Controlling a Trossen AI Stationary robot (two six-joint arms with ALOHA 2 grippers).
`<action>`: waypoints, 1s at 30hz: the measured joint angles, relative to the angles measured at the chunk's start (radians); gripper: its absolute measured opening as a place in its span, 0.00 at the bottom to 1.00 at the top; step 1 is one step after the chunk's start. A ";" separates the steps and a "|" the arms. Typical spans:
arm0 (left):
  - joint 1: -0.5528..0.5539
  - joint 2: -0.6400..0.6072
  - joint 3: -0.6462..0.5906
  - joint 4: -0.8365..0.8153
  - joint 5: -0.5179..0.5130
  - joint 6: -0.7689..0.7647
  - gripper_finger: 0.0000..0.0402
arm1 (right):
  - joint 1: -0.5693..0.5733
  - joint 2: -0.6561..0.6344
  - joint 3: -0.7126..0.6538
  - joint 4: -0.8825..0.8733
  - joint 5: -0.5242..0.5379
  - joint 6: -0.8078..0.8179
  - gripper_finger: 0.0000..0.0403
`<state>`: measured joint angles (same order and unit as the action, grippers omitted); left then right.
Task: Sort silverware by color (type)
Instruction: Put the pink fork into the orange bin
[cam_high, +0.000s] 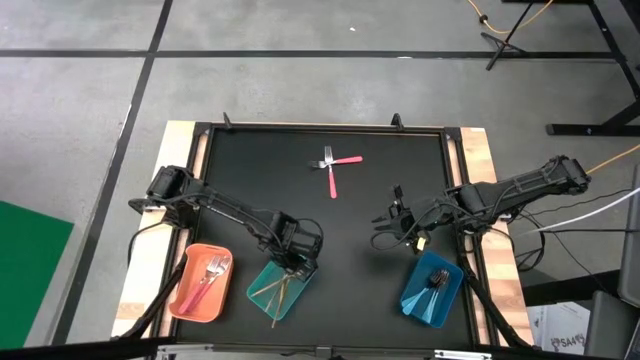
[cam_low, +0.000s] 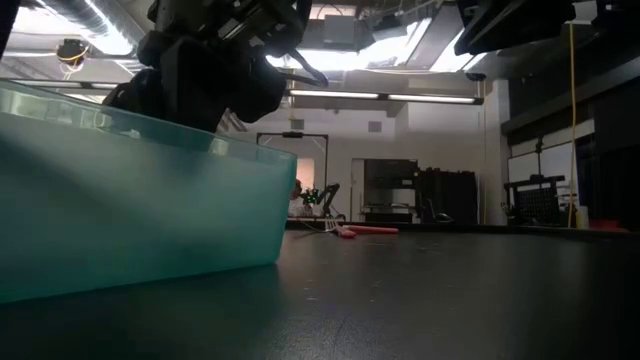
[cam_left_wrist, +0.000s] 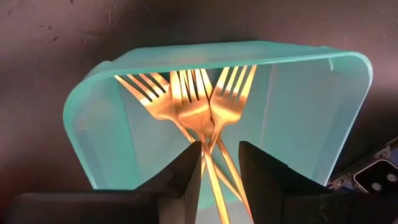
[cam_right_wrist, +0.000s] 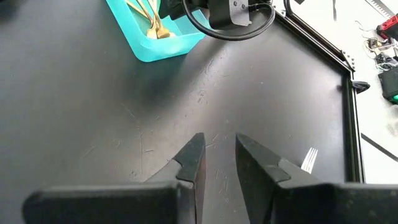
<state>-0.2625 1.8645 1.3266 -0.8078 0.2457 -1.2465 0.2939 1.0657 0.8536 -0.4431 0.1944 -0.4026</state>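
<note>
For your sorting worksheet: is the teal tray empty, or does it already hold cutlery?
Not empty: the teal tray holds three gold forks, their heads fanned against its far wall.

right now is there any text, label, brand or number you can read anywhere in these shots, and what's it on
None can be read.
The gold forks, teal tray, orange tray and blue tray show no print.
A small label beside the teal tray: too small to read.
Shapes in the room behind the table: too blurred to read.

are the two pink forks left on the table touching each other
Touching. The high view shows the two pink forks crossing near their heads on the table, with no gap between them.
</note>
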 joint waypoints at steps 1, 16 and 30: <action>0.002 0.000 0.000 0.000 0.008 0.000 0.25 | 0.000 0.000 0.000 0.000 0.000 0.000 0.19; 0.017 -0.126 0.000 0.016 0.060 0.051 0.23 | 0.000 0.000 0.000 0.000 0.000 0.002 0.19; 0.215 -0.210 0.000 0.254 -0.111 0.542 0.23 | 0.000 0.000 0.000 0.043 -0.003 0.030 0.19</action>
<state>-0.0475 1.6547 1.3266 -0.5538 0.1347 -0.7044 0.2939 1.0657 0.8536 -0.4000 0.1917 -0.3729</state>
